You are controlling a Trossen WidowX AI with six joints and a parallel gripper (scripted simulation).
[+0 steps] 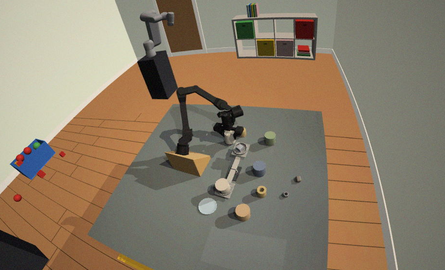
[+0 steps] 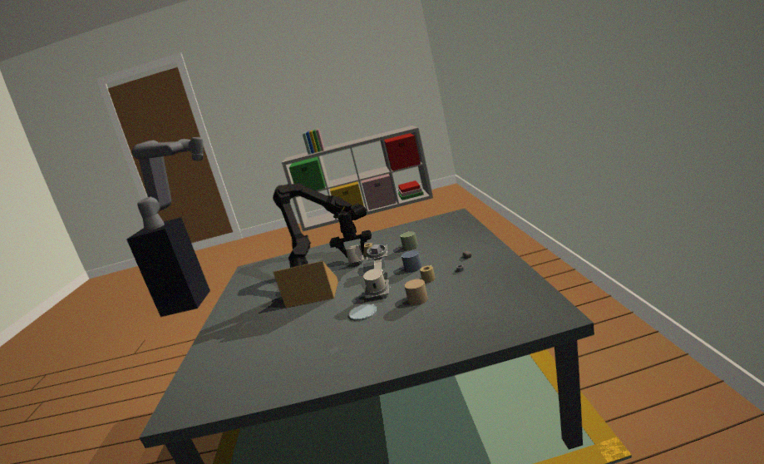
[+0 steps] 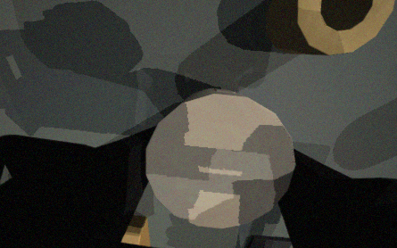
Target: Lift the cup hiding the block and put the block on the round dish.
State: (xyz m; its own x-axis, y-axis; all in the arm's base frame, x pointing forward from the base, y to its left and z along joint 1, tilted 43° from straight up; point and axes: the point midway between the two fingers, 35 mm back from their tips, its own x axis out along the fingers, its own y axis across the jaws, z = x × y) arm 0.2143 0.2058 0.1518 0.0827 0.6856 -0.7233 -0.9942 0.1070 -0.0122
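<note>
Though outside wrist view, dish point(image 1: 207, 206) point(image 2: 362, 312) visible.

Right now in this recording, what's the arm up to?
The black arm's tool grips a pale cup, held off the balance beside its far end. The uncovered block sits on that end. The other cup stands on the near end, and the round dish has no block on it yet.
</note>
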